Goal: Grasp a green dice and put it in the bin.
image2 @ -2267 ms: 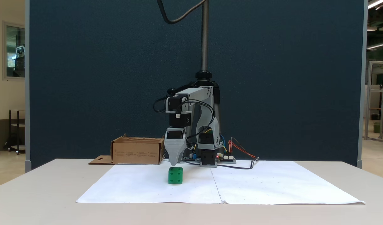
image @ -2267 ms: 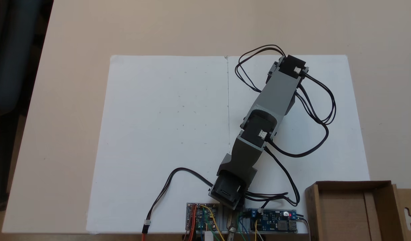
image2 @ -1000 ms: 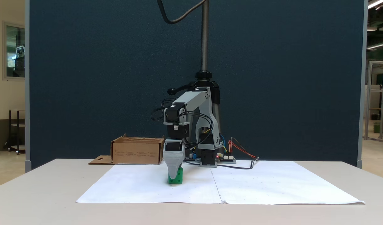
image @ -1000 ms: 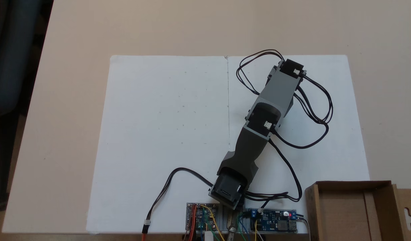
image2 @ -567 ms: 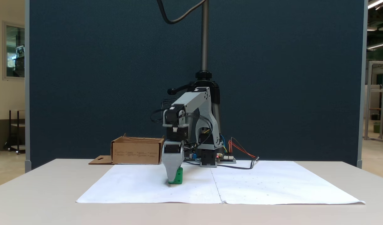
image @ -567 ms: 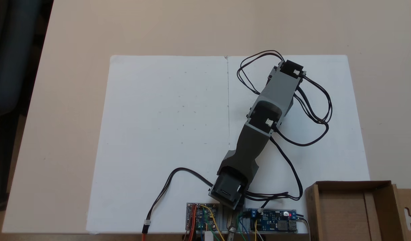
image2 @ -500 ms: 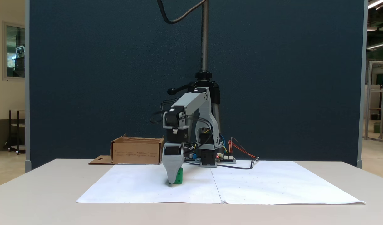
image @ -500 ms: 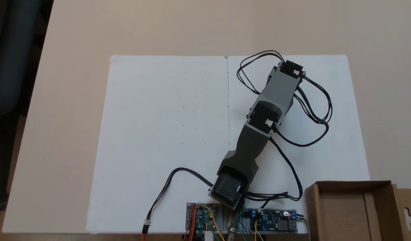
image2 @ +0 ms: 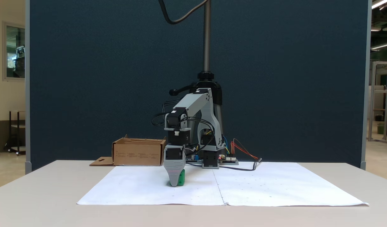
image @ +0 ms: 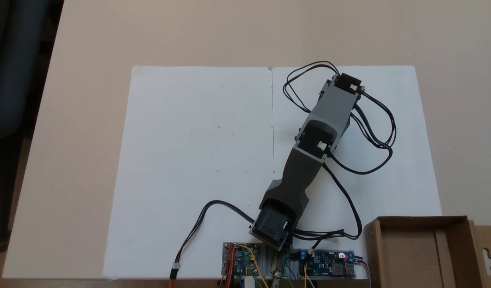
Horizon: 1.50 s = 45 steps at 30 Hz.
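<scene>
We see a beige worktop [image: 237, 32] in both fixed views, backed in the front-facing fixed view by a dark blue partition [image2: 117, 78]. Most of the worktop middle is covered by white paper sheets [image: 197, 152], joined along a centre seam. The grey arm [image: 305, 160] reaches out from its base at the near edge of the top-down fixed view, slanting up and to the right over the right-hand sheet, with black cables [image: 373, 132] looping beside it. The bin [image: 421, 248] sits at the lower right corner in that view; in the front-facing fixed view the bin [image2: 138, 153] stands behind and to the left of the arm, well apart from the dice. Circuit boards [image: 325, 266] lie by the arm's base.

In the front-facing fixed view the gripper [image2: 173, 183] points straight down with its tip at the paper. The green dice [image2: 181, 178] rests on the paper right behind that tip, touching or nearly so, mostly hidden; just its right part peeks out. Only one gripper tip faces us, so we cannot tell if the jaws are spread or closed around the dice.
</scene>
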Tool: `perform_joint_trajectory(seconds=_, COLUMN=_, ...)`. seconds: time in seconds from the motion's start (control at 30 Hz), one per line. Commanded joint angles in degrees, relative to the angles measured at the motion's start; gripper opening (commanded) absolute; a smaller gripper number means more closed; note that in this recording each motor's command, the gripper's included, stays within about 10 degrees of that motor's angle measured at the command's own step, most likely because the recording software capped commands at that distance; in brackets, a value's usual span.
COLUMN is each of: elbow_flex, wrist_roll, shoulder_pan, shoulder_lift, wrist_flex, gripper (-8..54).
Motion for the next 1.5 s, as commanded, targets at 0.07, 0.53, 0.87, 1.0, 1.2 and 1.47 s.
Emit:
perform_joint_trajectory(seconds=0.07, elbow_flex=0.09, wrist_roll=-5.19, shoulder_pan=0.97, shoulder_lift=1.05, wrist_flex=-1.67, gripper=11.9)
perform_joint_trajectory(seconds=0.53, elbow_flex=0.09, wrist_roll=0.70, shoulder_pan=-0.88, shoulder_lift=12.66, wrist_flex=3.78, gripper=11.9)
perform_joint_trajectory(seconds=0.87, elbow_flex=-11.43, wrist_roll=9.23, shoulder_pan=-8.88, shoulder_lift=19.25, wrist_flex=16.79, gripper=11.9)
perform_joint_trajectory(seconds=1.0, elbow_flex=-13.89, wrist_roll=9.32, shoulder_pan=-9.14, shoulder_lift=19.25, wrist_flex=18.37, gripper=11.9)
perform_joint_trajectory(seconds=1.2, elbow_flex=-18.63, wrist_roll=9.23, shoulder_pan=-4.48, shoulder_lift=19.25, wrist_flex=19.95, gripper=11.9)
perform_joint_trajectory(seconds=1.47, elbow_flex=-23.38, wrist_roll=8.35, shoulder_pan=15.82, shoulder_lift=18.81, wrist_flex=20.39, gripper=11.9)
